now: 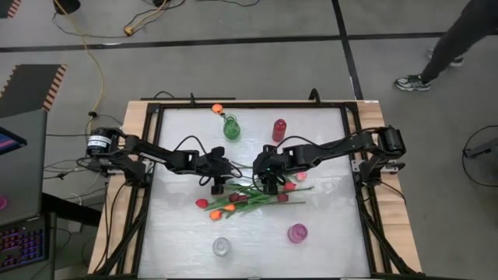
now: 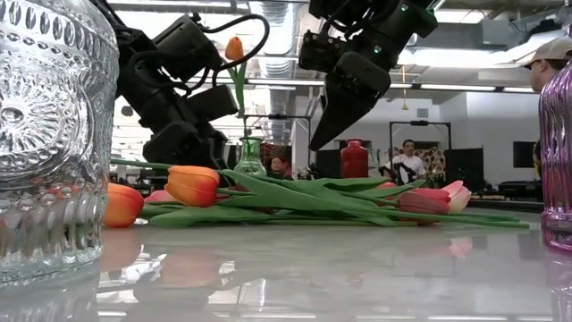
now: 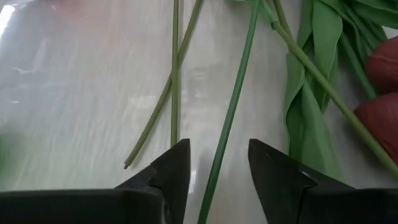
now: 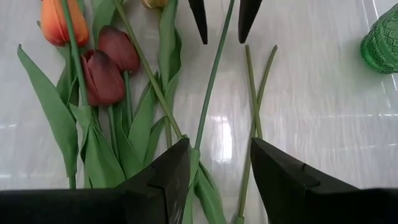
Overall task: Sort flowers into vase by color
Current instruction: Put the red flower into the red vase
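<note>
Fingers, left gripper (image 3: 217, 171): two dark wedge-shaped tips stand apart, a thin green stem (image 3: 231, 118) running between them; whether they touch it I cannot tell.
Fingers, right gripper (image 4: 221, 168): apart as well, pointed down over the stems, clamped on nothing; the left gripper's tips show opposite it.
Flowers (image 1: 249, 198): loose heap of artificial tulips lying flat near the middle of the tabletop, toward its front edge; long thin stems crossing, broad pointed leaves, smooth glossy heads in orange, red and dark maroon.
Orange tulip (image 2: 234, 49): already upright in the green vase (image 1: 231, 128) near the back edge.
Green vase: ribbed, patterned glass.
Red vase (image 1: 279, 130): just right of the green one, near the back edge.
Pink vase (image 1: 297, 232): round, near the front edge, right of the heap.
Clear vase (image 1: 222, 247): embossed glass, near the front edge, left of the pink one.
Tabletop (image 1: 325, 134): pale, shiny, mirrors the flowers.
Person (image 2: 409, 163): seated in the room beyond the table.
</note>
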Robot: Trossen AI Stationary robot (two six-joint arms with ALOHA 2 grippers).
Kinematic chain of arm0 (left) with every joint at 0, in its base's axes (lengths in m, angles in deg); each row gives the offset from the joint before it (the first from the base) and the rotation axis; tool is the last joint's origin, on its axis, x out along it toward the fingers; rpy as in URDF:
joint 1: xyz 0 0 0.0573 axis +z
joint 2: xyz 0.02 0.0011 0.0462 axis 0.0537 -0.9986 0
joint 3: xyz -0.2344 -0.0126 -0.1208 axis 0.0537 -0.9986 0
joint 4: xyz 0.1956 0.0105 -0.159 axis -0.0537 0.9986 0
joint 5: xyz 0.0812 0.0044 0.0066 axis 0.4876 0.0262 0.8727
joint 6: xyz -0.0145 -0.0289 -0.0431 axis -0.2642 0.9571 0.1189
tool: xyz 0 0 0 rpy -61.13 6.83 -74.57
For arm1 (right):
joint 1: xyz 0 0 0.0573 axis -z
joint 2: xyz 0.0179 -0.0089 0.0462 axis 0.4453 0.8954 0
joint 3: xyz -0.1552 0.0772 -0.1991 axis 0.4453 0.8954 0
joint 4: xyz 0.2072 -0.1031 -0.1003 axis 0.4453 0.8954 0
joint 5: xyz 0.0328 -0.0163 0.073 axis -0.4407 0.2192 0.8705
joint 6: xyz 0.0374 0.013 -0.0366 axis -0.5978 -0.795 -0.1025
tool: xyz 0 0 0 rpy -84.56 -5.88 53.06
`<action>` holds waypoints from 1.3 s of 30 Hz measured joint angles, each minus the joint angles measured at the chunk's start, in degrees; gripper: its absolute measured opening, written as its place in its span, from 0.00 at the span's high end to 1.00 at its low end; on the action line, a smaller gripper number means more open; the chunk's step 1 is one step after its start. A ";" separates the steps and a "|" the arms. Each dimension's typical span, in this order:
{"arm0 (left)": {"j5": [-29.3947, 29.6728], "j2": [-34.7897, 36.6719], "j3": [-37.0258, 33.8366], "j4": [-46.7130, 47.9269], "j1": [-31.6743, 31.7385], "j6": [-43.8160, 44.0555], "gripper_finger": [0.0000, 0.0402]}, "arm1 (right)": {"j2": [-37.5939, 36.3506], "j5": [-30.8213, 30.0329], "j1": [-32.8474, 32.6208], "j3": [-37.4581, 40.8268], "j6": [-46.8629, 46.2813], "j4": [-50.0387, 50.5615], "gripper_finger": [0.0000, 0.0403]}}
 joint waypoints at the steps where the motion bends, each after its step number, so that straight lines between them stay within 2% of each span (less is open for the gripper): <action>1: 0.00 0.00 0.00 -0.09 0.00 0.03 0.68 | 0.00 0.00 0.00 0.00 0.01 -0.02 0.52; 13: -0.07 0.00 -0.02 -0.22 0.00 0.42 0.98 | -1.41 -0.02 -0.55 -0.02 -0.12 0.75 0.52; 23: -3.61 0.00 2.00 -0.61 0.01 3.06 1.00 | -9.74 -0.20 -2.52 0.02 -1.31 5.45 0.52; 35: -2.32 0.00 11.31 -0.59 0.02 4.71 1.00 | -24.40 -1.15 -3.07 0.00 -10.06 6.87 0.52; 39: -1.85 0.00 13.23 -3.54 0.30 5.68 1.00 | -29.51 -3.88 -3.83 0.00 -10.04 9.82 0.52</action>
